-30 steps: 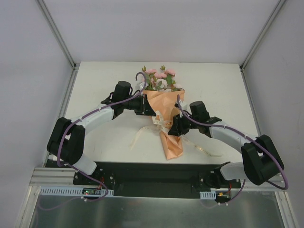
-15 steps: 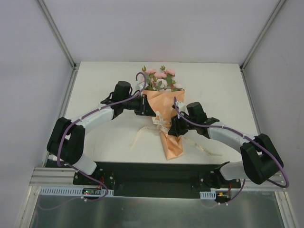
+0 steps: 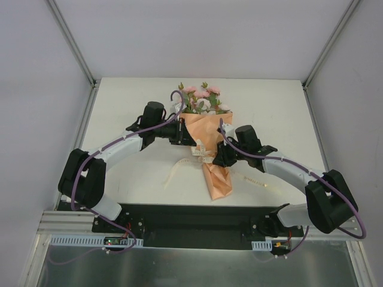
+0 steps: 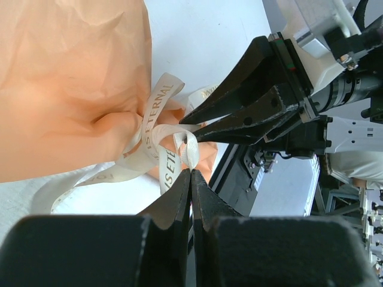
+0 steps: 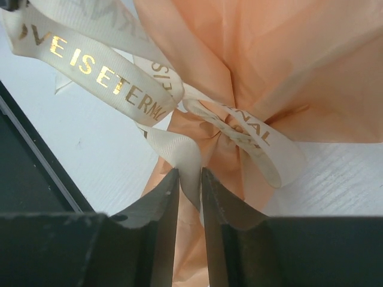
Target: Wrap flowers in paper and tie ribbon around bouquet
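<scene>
My left pincer is pressed shut, with a small loop of the ribbon caught at its very tips. My right pincer is narrow, and one cream strand fills the gap between its fingers and touches both, so I take it as gripped.

From above, the bouquet lies near the middle of the table, with the flowers at 12 o'clock and the cone's point at 6 o'clock. The ribbon is bound round the pinched waist of the paper, where the peach sheet gathers into creases. Its gold lettering shows on the strands.

My left arm reaches that waist from 9 o'clock and my right from 3 o'clock, with the two pincers apart and the left one higher over the table. One loose tail lies on the table toward 8 o'clock, and another trails toward 4 o'clock under my right arm.
</scene>
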